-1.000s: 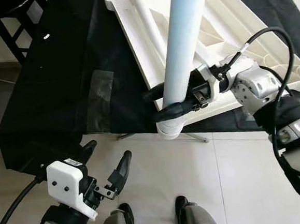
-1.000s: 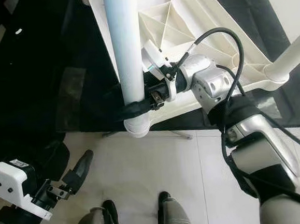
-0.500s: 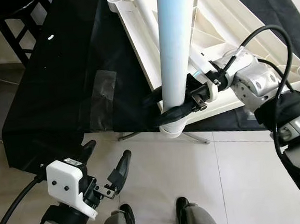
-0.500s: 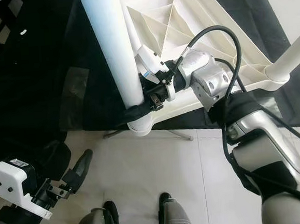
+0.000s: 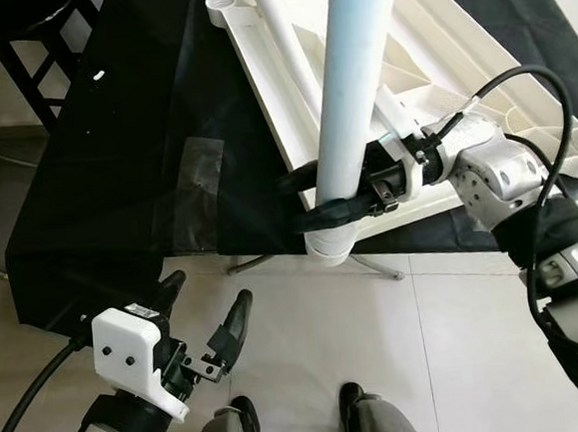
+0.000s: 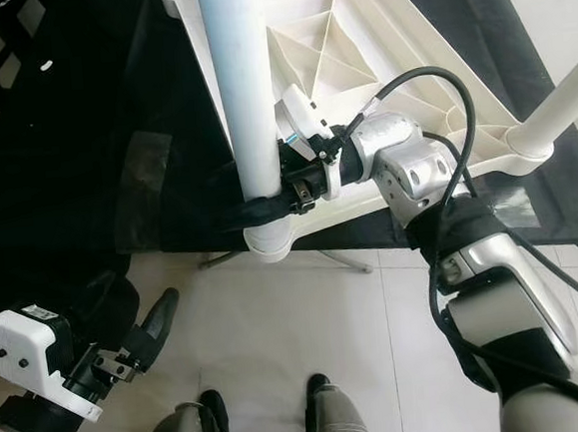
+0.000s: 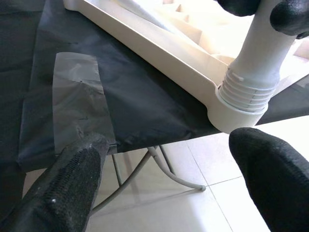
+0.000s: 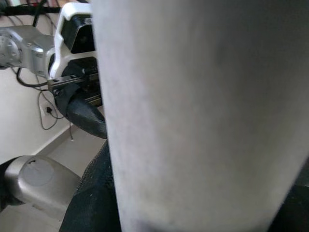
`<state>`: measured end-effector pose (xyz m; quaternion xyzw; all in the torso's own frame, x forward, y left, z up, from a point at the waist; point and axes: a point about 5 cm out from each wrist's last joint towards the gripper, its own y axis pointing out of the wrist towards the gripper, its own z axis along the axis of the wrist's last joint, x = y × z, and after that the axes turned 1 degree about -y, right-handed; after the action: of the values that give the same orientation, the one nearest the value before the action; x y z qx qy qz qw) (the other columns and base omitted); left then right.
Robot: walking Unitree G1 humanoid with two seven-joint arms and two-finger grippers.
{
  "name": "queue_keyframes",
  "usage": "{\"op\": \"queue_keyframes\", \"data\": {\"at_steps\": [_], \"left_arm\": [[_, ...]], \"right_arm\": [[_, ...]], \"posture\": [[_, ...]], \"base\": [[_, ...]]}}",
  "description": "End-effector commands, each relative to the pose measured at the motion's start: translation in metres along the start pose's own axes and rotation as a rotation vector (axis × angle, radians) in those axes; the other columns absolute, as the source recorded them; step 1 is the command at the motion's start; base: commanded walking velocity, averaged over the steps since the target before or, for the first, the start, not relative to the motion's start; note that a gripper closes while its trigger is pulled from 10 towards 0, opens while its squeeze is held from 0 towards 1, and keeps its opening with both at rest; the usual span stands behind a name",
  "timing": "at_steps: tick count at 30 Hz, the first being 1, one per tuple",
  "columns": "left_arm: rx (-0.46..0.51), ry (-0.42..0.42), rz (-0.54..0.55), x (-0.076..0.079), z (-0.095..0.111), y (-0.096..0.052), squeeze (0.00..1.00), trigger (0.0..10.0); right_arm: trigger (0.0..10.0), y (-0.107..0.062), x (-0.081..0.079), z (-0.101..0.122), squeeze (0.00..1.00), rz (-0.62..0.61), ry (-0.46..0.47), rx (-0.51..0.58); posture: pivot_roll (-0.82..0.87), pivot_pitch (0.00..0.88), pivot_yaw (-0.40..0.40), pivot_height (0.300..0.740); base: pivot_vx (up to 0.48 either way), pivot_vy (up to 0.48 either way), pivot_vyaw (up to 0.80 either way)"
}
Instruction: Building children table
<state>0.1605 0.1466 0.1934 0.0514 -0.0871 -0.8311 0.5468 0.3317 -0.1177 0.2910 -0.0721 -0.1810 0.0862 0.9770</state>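
An upturned white plastic tabletop (image 5: 426, 45) lies on a black-draped table (image 5: 114, 160). A pale blue-white leg (image 5: 353, 81) stands upright in the socket (image 5: 326, 245) at the tabletop's near corner; its threaded base (image 7: 248, 92) shows in the left wrist view. My right gripper (image 5: 313, 199) is shut around the leg just above the socket, and the leg's surface (image 8: 203, 116) is close up in the right wrist view. Another fitted leg (image 6: 561, 105) rises at the right corner. My left gripper (image 5: 206, 328) hangs open over the floor, below the table edge.
A loose white leg (image 5: 291, 46) lies across the tabletop's ribs. Clear tape (image 5: 195, 188) patches the black cloth. A dark chair (image 5: 25, 47) stands at the far left. The table's metal foot (image 5: 373, 262) rests on the tiled floor (image 5: 459, 343), and my feet (image 5: 295, 421) are below.
The upright leg has tilted back slightly to the right, with my right gripper still holding it. My left arm has not moved.
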Motion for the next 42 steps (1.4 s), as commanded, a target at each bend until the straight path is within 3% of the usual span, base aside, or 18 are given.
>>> {"op": "queue_keyframes", "data": {"at_steps": [1,9,10,11,12,13,14,16,17,18,19,22,29,33,42], "left_arm": [[-0.005,-0.013,0.003,0.000,-0.003,-0.002,0.00,10.0],[-0.004,-0.013,0.003,0.000,-0.004,0.000,0.00,10.0],[-0.004,-0.013,0.002,-0.001,-0.005,0.000,0.00,10.0],[-0.004,-0.013,0.002,-0.001,-0.005,0.000,0.00,10.0],[-0.004,-0.013,0.000,-0.001,-0.006,0.000,0.00,10.0],[-0.003,-0.012,0.002,-0.001,-0.006,0.000,0.00,10.0],[-0.003,-0.012,0.002,-0.001,-0.006,0.000,0.00,10.0],[-0.002,-0.010,0.008,-0.001,-0.007,0.000,0.00,10.0],[-0.002,-0.010,0.008,-0.001,-0.007,0.000,0.00,10.0],[-0.001,-0.010,0.010,-0.002,-0.007,0.000,0.00,10.0],[0.000,-0.012,0.010,-0.002,-0.008,0.001,0.00,10.0],[0.001,-0.012,0.002,-0.003,-0.009,0.003,0.00,10.0],[0.003,-0.005,0.004,-0.005,-0.011,0.005,0.00,10.0],[0.005,-0.002,0.007,-0.006,-0.012,0.006,0.00,10.0],[0.013,0.002,0.013,-0.009,-0.013,0.009,0.00,10.0]], "right_arm": [[10.0,0.000,-0.009,-0.026,0.00,-0.023,0.102,-0.092],[10.0,0.001,-0.017,-0.033,0.00,-0.121,0.112,-0.181],[10.0,0.004,-0.017,-0.041,0.00,-0.224,0.167,-0.241],[10.0,0.004,-0.017,-0.041,0.00,-0.224,0.167,-0.241],[10.0,0.006,-0.017,-0.048,0.00,-0.319,0.220,-0.293],[10.0,0.008,-0.016,-0.058,0.00,-0.568,0.303,-0.300],[10.0,0.008,-0.016,-0.058,0.00,-0.568,0.303,-0.300],[10.0,0.007,-0.027,-0.074,0.00,-0.996,0.440,-0.268],[10.0,0.007,-0.027,-0.074,0.00,-0.996,0.440,-0.268],[10.0,0.008,-0.040,-0.079,0.00,-1.136,0.497,-0.254],[10.0,0.015,-0.051,-0.081,0.00,-1.193,0.517,-0.229],[10.0,0.034,-0.063,-0.082,0.00,-1.241,0.517,-0.168],[10.0,0.053,-0.065,-0.083,0.00,-1.262,0.557,-0.180],[10.0,0.060,-0.060,-0.076,0.00,-1.249,0.530,-0.188],[10.0,0.052,-0.037,-0.060,0.00,-1.145,0.255,-0.236]], "posture": [[0.00,0.381,0.010,0.740],[-0.01,0.371,0.010,0.740],[-0.01,0.365,0.001,0.740],[-0.01,0.365,0.001,0.740],[-0.01,0.365,0.001,0.740],[-0.02,0.354,-0.012,0.740],[-0.02,0.354,-0.012,0.740],[-0.02,0.350,-0.007,0.740],[-0.02,0.350,-0.007,0.740],[-0.02,0.350,-0.007,0.740],[-0.02,0.342,-0.001,0.740],[-0.02,0.333,0.002,0.740],[-0.01,0.323,0.012,0.740],[-0.01,0.316,0.015,0.740],[-0.02,0.302,0.017,0.740]], "base": [[0.000,0.000,0.00],[0.000,0.000,0.00],[0.000,0.000,0.00],[0.000,0.000,0.00],[0.000,0.000,0.00],[0.000,0.000,0.00],[0.000,0.000,0.00],[0.000,0.000,0.00],[0.000,0.000,0.00],[0.000,0.000,0.00],[0.000,0.000,0.00],[0.000,0.000,0.00],[0.000,0.000,0.00],[0.000,0.000,0.00],[0.000,0.000,0.00]]}}
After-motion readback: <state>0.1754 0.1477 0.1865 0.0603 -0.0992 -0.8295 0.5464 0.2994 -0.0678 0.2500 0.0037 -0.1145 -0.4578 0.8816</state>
